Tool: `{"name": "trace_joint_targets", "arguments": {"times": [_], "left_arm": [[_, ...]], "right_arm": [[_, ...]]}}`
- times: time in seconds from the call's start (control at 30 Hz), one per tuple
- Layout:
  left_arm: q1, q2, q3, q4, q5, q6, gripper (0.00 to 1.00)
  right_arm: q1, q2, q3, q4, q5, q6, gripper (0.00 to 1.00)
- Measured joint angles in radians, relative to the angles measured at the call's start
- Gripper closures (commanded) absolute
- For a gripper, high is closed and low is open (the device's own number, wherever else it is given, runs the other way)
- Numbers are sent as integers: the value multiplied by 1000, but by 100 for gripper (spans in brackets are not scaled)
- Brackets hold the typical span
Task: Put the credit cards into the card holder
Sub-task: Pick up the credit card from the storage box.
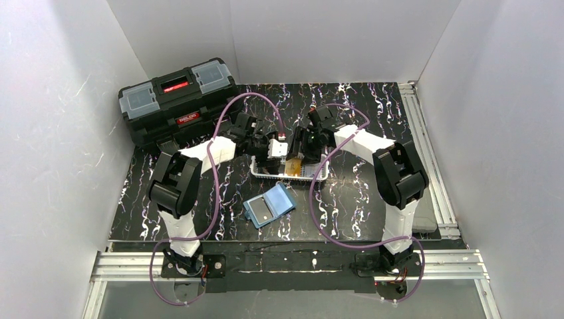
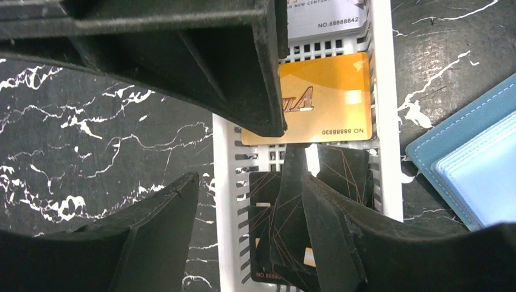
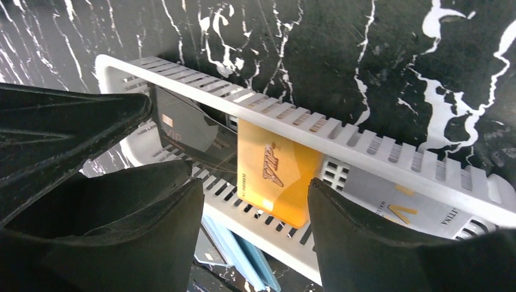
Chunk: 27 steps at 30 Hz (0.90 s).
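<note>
Top view: high, near-edge side, facing down over whole table [image 1: 372, 106]. Wrist views: close, downward, sharing basket [image 2: 384, 91], orange card [image 2: 325, 100].

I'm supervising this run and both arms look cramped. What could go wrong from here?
The open left gripper and open right gripper crowd over one white slotted plastic basket, so they might collide. The thin black cards overlap at angles; a pinch could take two or slip. The flat orange card lies beside the basket wall, leaving little finger room.

Table [image 1: 372, 193]: basket [image 1: 292, 178], toolbox [image 1: 176, 100], wallet [image 1: 269, 205] (open).
</note>
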<state>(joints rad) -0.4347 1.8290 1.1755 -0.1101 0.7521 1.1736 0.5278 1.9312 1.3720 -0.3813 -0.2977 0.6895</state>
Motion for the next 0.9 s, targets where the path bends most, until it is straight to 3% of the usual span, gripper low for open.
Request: {"name": "trace_joint_targets", "arguments": {"times": [0.37,0.9], "left_arm": [[-27,-1,-65,163,-7,16,38],[-43,-1,-100,244,-11,15,35]], "right_arm": [[0,1,-47,13,10,3,27],[0,1,-47,26,7,11,29]]}}
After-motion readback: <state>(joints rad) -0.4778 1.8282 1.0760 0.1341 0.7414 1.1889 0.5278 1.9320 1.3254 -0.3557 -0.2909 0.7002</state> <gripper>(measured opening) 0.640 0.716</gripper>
